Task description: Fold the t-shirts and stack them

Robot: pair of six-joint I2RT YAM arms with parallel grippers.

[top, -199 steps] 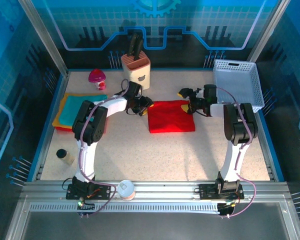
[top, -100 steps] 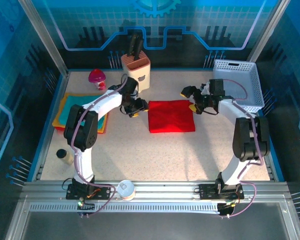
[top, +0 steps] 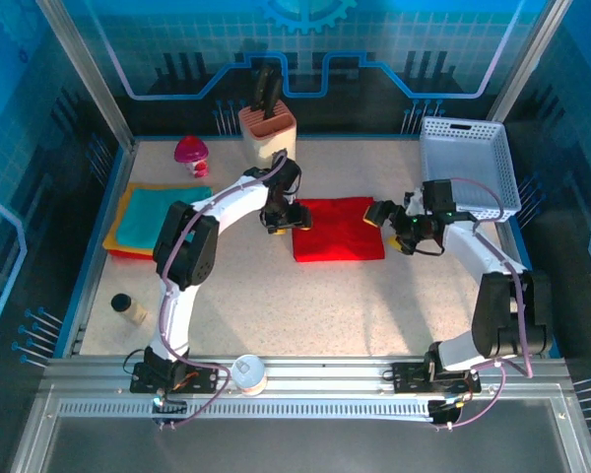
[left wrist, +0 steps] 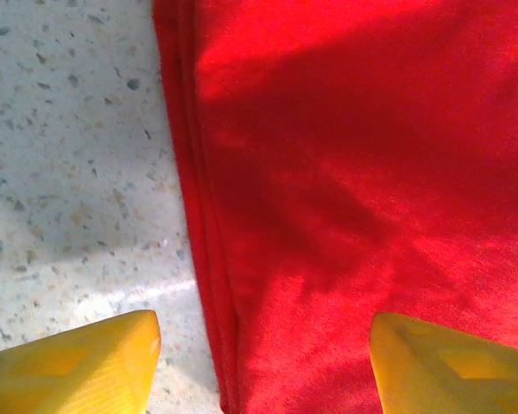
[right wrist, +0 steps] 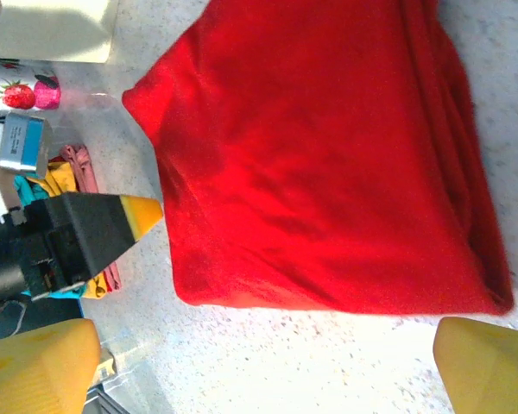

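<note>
Lying folded mid-frame on the counter [top: 276,296], the red shirt [top: 338,229] has the left gripper [top: 288,224] at its left edge and the right gripper [top: 389,224] at its right edge. Both jaws are apart, seemingly gripping nothing. A teal shirt [top: 163,219] lies folded at far left.

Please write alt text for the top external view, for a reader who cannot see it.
A folded red t-shirt lies in the middle of the speckled table, the left claw open at its left edge, the right claw open at its right edge. A teal-topped stack of folded shirts lies at left, a white basket at back right.
</note>
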